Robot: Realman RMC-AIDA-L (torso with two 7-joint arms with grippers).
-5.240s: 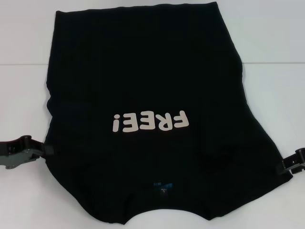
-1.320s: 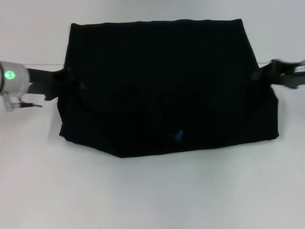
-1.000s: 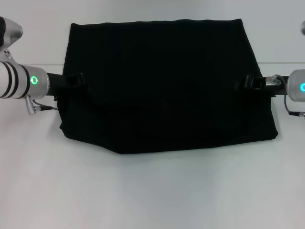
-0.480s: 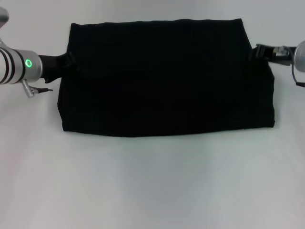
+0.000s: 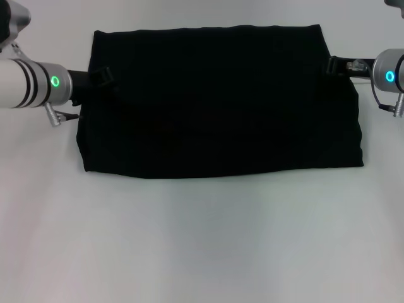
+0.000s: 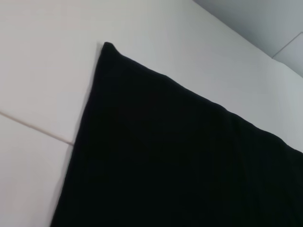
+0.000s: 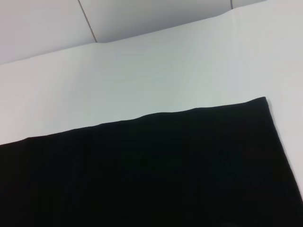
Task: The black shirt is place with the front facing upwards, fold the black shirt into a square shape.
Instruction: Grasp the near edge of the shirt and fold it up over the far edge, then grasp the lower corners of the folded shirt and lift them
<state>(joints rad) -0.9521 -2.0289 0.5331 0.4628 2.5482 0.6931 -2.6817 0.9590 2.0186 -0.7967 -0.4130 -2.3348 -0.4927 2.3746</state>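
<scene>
The left gripper (image 5: 101, 78) reached in from the left edge of the head view, its silver wrist showing a green ring light. Its black fingers lay at the shirt's left edge near the far corner; whether they were parted, together or pinching cloth could not be told. The black shirt (image 5: 218, 101) lay flat on the white table (image 5: 202, 240) between the two grippers, folded into a wide rectangle with no lettering showing. The right gripper (image 5: 338, 64) reached in from the right edge, touching the shirt's right edge near its far corner. Its finger state could not be told either. Both wrist views showed only black cloth (image 6: 180, 161) against the table (image 7: 142, 71).
</scene>
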